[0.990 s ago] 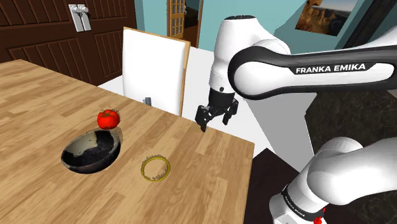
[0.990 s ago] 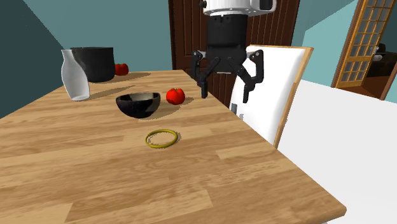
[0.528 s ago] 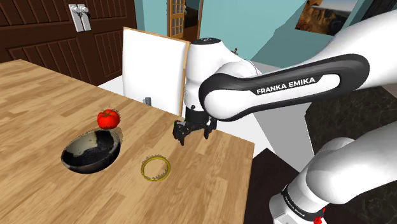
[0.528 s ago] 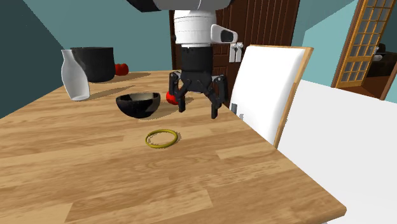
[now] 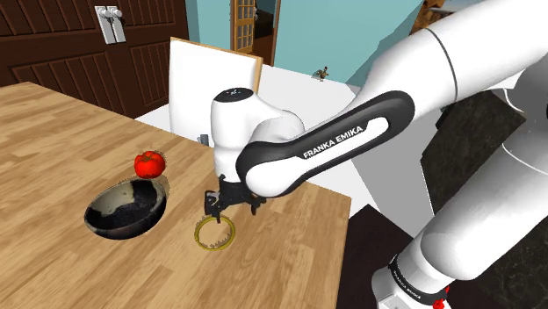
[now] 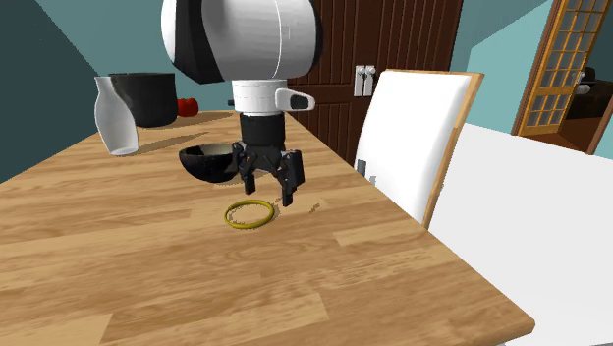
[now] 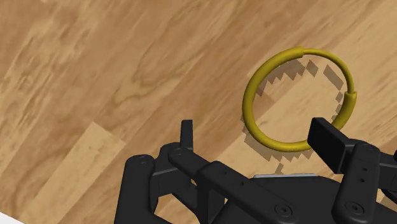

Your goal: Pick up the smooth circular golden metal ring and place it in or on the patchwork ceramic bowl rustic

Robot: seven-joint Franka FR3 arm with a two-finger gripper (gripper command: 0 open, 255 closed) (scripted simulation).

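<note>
Golden ring (image 7: 247,109) is lying flat on the wooden table (image 5: 53,132), at four o'clock from the dark bowl (image 5: 126,211) in the shoulder view. I am hovering my gripper (image 6: 267,192) just above it, fingers apart, holding nothing. I judge this the approach; next comes lowering to straddle the band.

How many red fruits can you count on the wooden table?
2. One red fruit sits beside the dark bowl; a second red fruit lies by the black pot. The arm may hide more.
</note>
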